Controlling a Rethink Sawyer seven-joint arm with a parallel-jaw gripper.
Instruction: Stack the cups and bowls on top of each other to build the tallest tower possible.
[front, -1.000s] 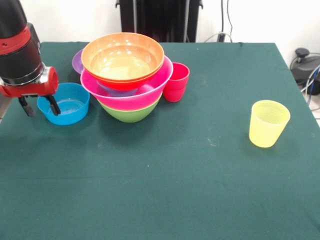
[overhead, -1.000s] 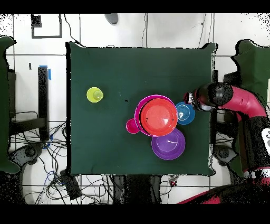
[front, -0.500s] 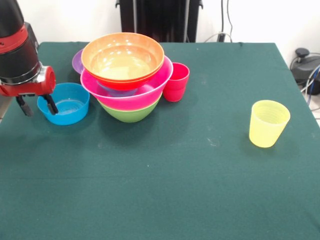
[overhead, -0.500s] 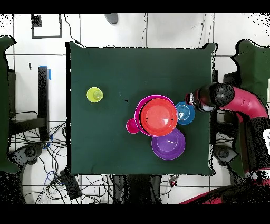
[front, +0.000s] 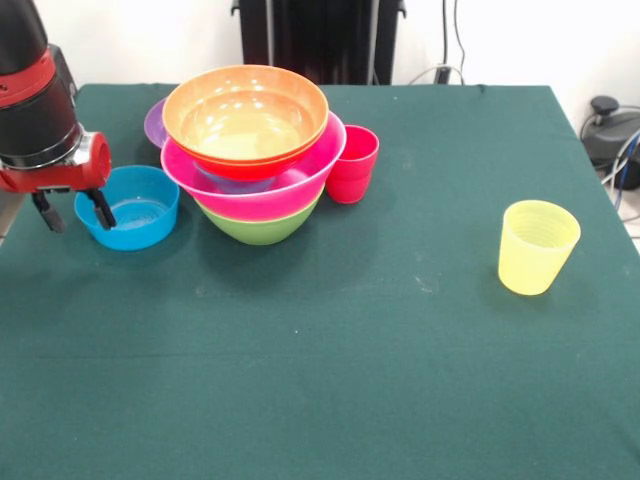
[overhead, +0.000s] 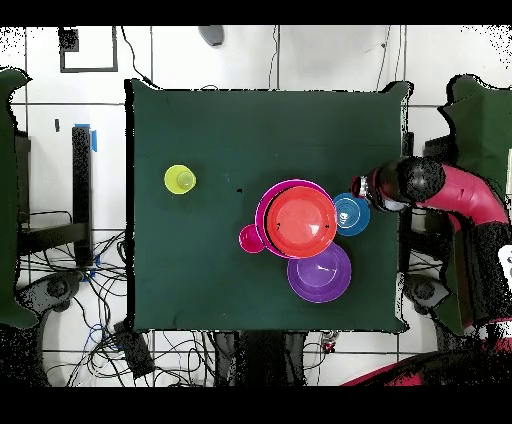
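The tower (front: 255, 185) stands at the back left: green bowl at the bottom, the big pink bowl above it, an orange bowl (front: 245, 110) on top. It also shows in the overhead view (overhead: 297, 220). A red cup (front: 353, 163) stands against its right side. A yellow cup (front: 537, 245) stands alone at the right. A small blue bowl (front: 135, 208) sits left of the tower. My gripper (front: 72, 212) is open, low at the blue bowl's left rim, with one finger inside the rim and one outside. A purple bowl (front: 154, 120) sits behind the tower.
The green table cloth's left edge (front: 15, 260) is close beside the gripper. In the overhead view the arm (overhead: 440, 190) reaches in from the right over the blue bowl (overhead: 350, 214). Cables and floor lie round the table.
My gripper has shifted slightly to the left in the front view, staying at the blue bowl's rim. Bowls and cups have not moved.
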